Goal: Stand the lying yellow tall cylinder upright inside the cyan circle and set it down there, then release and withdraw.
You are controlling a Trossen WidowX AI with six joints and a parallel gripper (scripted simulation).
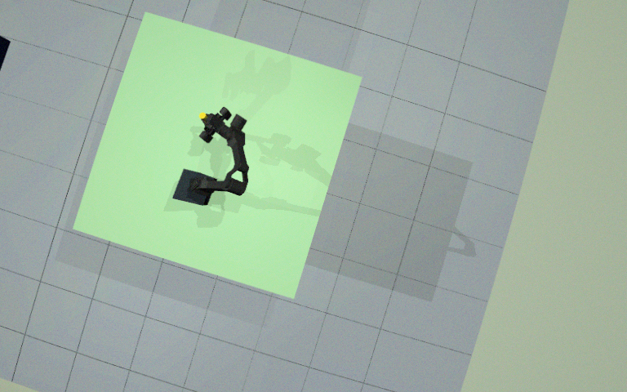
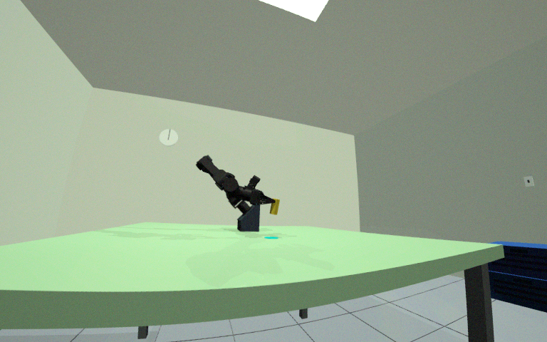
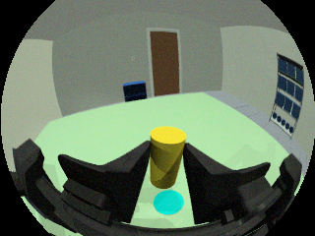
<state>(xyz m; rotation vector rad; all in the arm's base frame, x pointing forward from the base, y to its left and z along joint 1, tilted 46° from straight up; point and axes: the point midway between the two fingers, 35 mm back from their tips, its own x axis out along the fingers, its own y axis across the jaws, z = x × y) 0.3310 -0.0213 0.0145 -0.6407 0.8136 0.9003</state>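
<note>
The yellow tall cylinder is close to upright, with a slight tilt in the exterior view. It hangs in the air well above the table. My gripper is shut on it near its upper end, one finger on each side. The cyan circle lies flat on the table below the cylinder. In the wrist view it shows between the fingers, under the cylinder's lower end. In the top view the circle is not visible.
The light green table carries the arm's dark base. Shadows of the arm fall on the table top. A blue cabinet stands beyond the table edge.
</note>
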